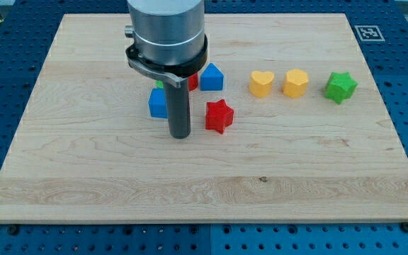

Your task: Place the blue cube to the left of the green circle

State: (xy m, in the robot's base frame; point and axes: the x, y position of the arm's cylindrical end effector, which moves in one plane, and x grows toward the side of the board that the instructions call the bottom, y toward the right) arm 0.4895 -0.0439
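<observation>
My tip (180, 134) rests on the board just right of and slightly below the blue cube (158, 104), which the rod partly hides. A sliver of a green block, likely the green circle (159, 84), shows just above the blue cube, mostly hidden behind the arm. A red star (219, 115) lies to the right of my tip.
A second blue block with a peaked top (212, 77) sits right of the arm, with a bit of a red block (193, 82) beside it. A yellow heart (261, 83), a yellow block (296, 83) and a green star (341, 86) line up toward the view's right on the wooden board (83, 177).
</observation>
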